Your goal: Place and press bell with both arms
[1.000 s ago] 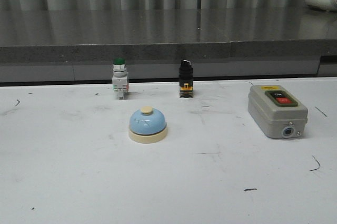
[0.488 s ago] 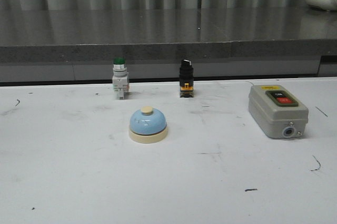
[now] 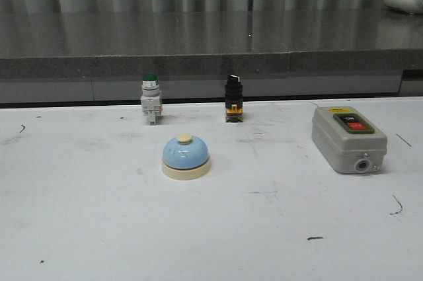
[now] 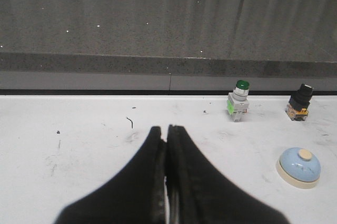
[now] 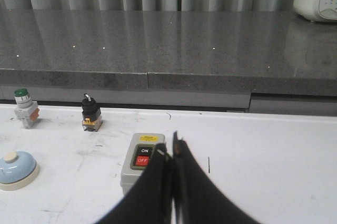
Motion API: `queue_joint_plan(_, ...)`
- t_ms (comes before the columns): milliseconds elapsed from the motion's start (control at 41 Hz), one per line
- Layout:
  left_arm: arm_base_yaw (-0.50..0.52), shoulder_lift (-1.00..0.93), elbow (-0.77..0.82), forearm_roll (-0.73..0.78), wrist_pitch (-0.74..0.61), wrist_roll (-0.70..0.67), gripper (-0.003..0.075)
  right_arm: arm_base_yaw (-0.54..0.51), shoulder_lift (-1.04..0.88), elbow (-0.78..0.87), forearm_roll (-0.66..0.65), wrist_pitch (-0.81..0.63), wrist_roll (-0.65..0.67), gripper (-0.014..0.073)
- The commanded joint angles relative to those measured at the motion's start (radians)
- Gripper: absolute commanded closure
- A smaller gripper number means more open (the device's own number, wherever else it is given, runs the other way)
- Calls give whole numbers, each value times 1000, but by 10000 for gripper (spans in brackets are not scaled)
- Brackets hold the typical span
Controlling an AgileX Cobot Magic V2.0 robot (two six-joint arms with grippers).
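Note:
The bell, a light-blue dome on a cream base with a cream button on top, stands upright on the white table near the middle. It also shows in the left wrist view and in the right wrist view. My left gripper is shut and empty, well to the left of the bell. My right gripper is shut and empty, well short of the grey switch box, far to the right of the bell. Neither arm shows in the front view.
A grey switch box with ON and OFF buttons lies at the right. A green-capped push button and a black selector switch stand at the back. A dark grey ledge runs behind the table.

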Motion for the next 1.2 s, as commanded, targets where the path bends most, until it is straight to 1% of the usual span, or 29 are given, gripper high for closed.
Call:
queue_joint_plan(0,2,8,-25,-10,-86,-1,740,-4,8,-26,-2,-78,2,661)
queue_joint_plan(98,2,8,-25,-10,-92,-1,740,-4,8,-26,-2,-78,2,661)
queue_joint_plan(171,2,-23,10,-8,-118,-1,740,-4,8,-26,-2,-78,2,661)
queue_joint_plan(244,17,-72,66,-8,-118,-1,740,-4,8,-26,-2,-78,2,661)
queue_joint_plan(439,95,-235,235,-8,-124,-1,740,-4,8,-26,-2,-78,2,661)
queue_joint_plan(585,122,-231,312,-8,-177,-1,740,-3,8,-26,-2,-74,2,661)
queue_joint_plan(707,122,-231,375,-8,-303,-1,740,-3,8,-26,-2,-74,2,661)
queue_joint_plan(756,122,-231,370,-10,-282,-1,740,-3,8,-26,-2,-74,2,661)
queue_joint_plan(1171,122,-229,372,-10,-291,-1,740,-3,8,-26,-2,-73,2,661)
